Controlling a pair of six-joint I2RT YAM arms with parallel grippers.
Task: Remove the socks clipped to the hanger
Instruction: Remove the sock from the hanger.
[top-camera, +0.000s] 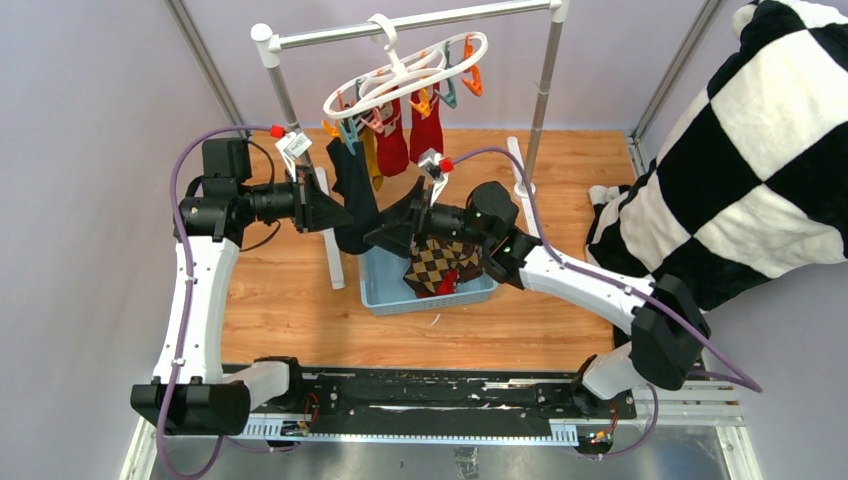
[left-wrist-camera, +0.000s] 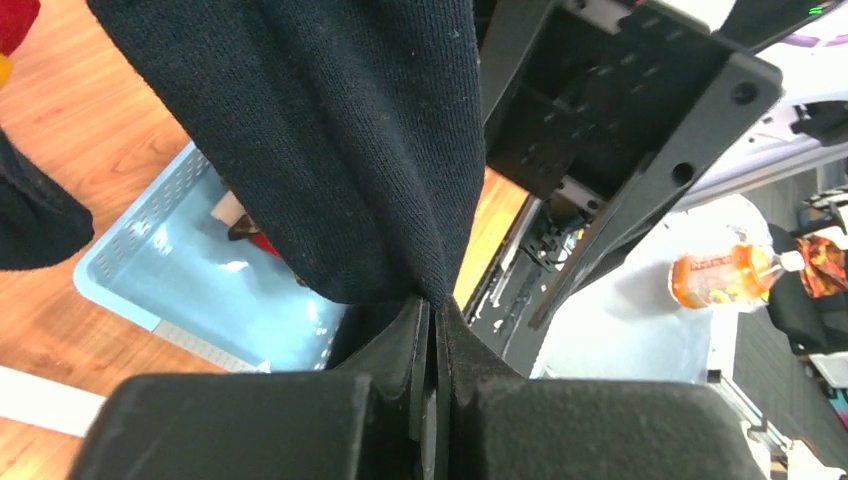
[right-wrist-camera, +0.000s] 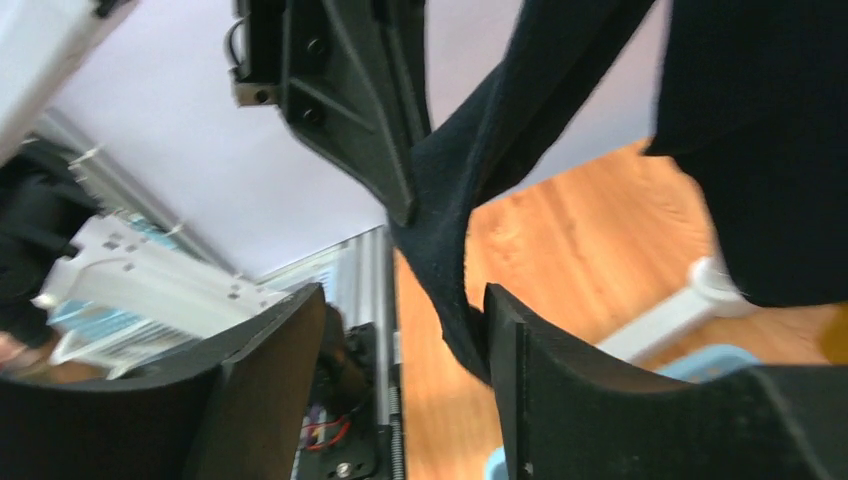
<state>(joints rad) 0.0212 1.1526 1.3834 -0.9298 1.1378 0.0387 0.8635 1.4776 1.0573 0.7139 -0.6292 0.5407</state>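
The left gripper (left-wrist-camera: 432, 320) is pinched tight on the dark sock (left-wrist-camera: 320, 150). Its two black fingers meet with no gap I can see, and a fold of the knit is squeezed between their tips. From there the sock fans out wide and runs up toward the hanger (top-camera: 405, 75), which hangs by its hook from the grey rail (top-camera: 420, 25). The sock's top reaches a teal peg at the hanger's left side, but I cannot tell whether the peg grips it.

The right gripper (right-wrist-camera: 405, 320) faces the left one from the other side, and its fingers (right-wrist-camera: 600, 400) stand clearly apart. A narrow stretch of the same sock drops into the gap and brushes the inner edge of one finger. The other finger is clear of the sock, so nothing is clamped there.

Two red socks (top-camera: 392, 145) and a mustard sock (top-camera: 371, 155) dangle from the pegs just behind the arms. Below the grippers a light blue basket (top-camera: 385, 295) sits on the wooden table (top-camera: 290, 300). An argyle sock (top-camera: 440, 262) lies inside it. A checkered blanket (top-camera: 750, 150) is heaped well off to the right.
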